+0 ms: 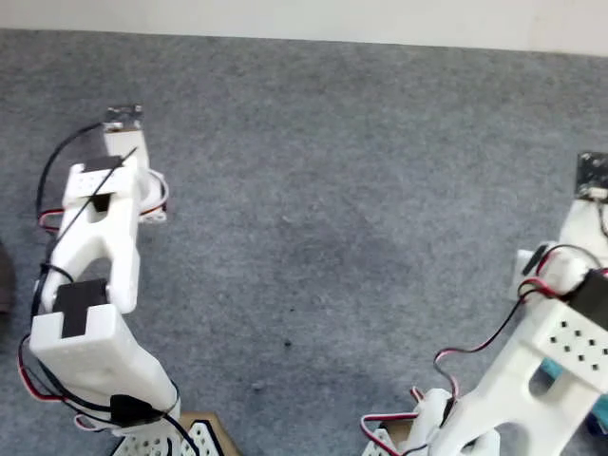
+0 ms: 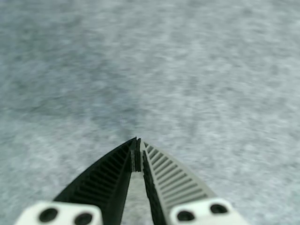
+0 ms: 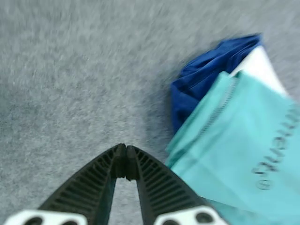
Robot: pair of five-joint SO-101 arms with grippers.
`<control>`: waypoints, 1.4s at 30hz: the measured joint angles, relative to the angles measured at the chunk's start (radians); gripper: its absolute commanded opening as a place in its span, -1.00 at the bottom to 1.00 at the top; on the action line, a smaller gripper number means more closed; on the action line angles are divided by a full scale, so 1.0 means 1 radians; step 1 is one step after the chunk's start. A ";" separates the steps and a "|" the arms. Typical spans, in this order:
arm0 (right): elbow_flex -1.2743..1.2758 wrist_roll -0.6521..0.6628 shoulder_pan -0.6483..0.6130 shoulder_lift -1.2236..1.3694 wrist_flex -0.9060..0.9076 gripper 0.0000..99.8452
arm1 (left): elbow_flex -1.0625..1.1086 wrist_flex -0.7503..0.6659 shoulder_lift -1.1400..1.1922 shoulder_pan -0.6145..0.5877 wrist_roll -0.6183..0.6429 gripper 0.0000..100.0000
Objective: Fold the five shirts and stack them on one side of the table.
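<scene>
My left gripper [image 2: 138,146] is shut with nothing in it, over bare grey carpet [image 2: 187,70]. In the high view it sits at the far left of the table, at the end of the left arm [image 1: 95,228]. My right gripper [image 3: 125,151] is also shut and empty, just beside a pile of shirts. A teal shirt [image 3: 234,154] lies on top, over a dark blue shirt [image 3: 206,79], with a white one [image 3: 260,65] showing at the edge. The right arm [image 1: 560,332] hides most of the pile; a bit of teal [image 1: 549,372] shows under it.
Grey carpet [image 1: 323,190] covers the whole table between the arms. A pale strip [image 1: 304,17] runs along the far edge. A brown cardboard corner [image 1: 211,432] lies by the left arm's base. A dark object [image 1: 5,275] sits at the left border.
</scene>
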 measured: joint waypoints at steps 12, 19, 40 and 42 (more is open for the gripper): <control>0.350 -0.127 -0.232 -0.044 -0.252 -0.98 | -0.189 0.086 -0.006 -0.397 0.000 -0.99; 0.479 -0.133 -0.361 -0.044 -0.379 -0.98 | -0.324 0.086 -0.006 -0.606 0.000 -0.99; 0.586 -0.187 -0.528 -0.044 -0.496 -0.98 | -0.489 0.086 -0.006 -0.833 -0.115 -0.60; 0.586 -0.187 -0.528 -0.044 -0.496 -0.98 | -0.489 0.074 -0.006 -0.833 -0.115 -0.65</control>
